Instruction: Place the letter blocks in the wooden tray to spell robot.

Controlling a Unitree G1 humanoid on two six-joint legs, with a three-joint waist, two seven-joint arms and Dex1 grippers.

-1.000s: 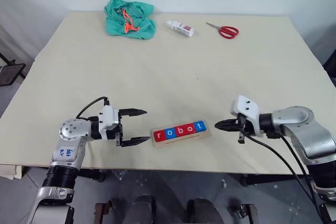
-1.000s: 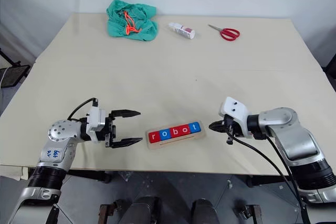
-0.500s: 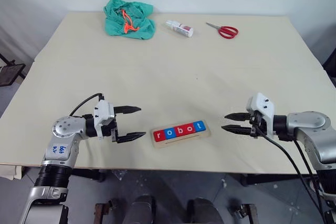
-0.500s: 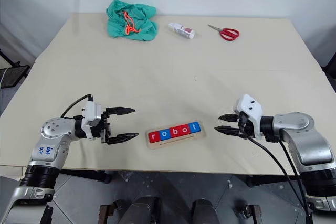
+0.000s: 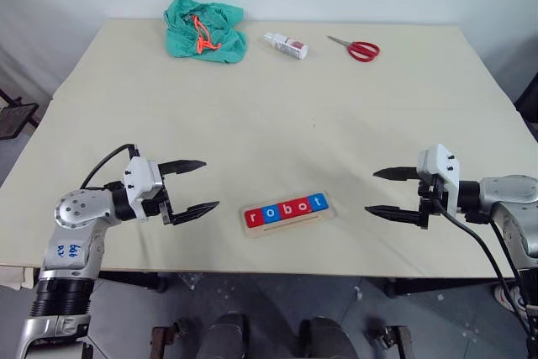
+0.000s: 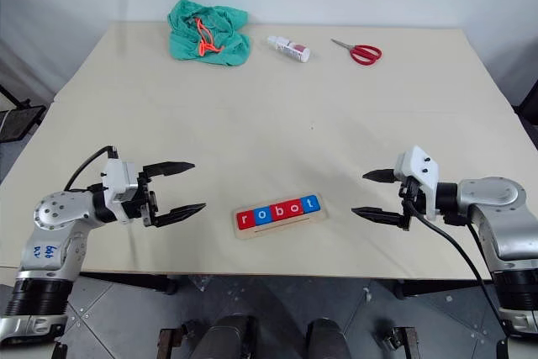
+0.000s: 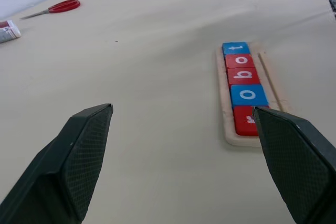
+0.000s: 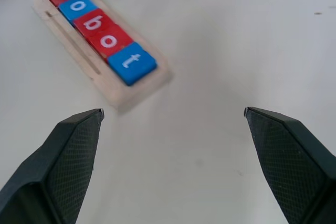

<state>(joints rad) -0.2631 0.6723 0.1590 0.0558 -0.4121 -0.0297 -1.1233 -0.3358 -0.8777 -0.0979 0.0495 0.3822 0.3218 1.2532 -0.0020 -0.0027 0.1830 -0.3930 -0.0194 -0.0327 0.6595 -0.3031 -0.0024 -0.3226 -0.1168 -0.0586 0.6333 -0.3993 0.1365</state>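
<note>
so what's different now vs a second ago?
Both arms drew back outward from the wooden tray: the left gripper went left, the right gripper went right. The right's jaws, shut a second ago, now stand wide open; the left's were open throughout. Nothing was taken hold of. The letter blocks lie as before, spelling robot in the tray; the green cloth, bottle and scissors stayed put.
</note>
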